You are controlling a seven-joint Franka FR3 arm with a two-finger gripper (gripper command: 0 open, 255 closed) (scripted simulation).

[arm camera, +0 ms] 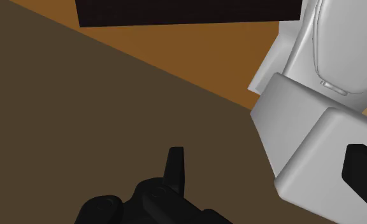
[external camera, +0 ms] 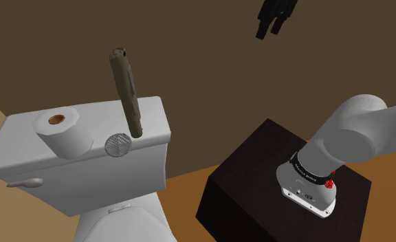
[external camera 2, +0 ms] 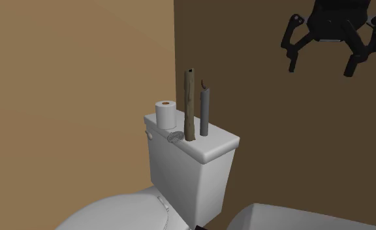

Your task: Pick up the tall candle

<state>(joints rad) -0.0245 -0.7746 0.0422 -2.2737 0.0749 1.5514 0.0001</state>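
Two candles stand on the tank [external camera 2: 214, 149]; you want the taller brown candle [external camera 2: 190, 104], just beside the grey one [external camera 2: 204, 112]. Your gripper [external camera 2: 320, 62] hangs high, splayed wide, well apart. Approach stage, I'd say: come down and straddle the shaft.

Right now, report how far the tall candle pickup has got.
Nothing looks done: the tall brown candle stands on the toilet tank beside a shorter grey candle. In hand: the claw hangs open, high up toward the second exterior view's right, holding nothing. Left: approach, close on the candle, lift.
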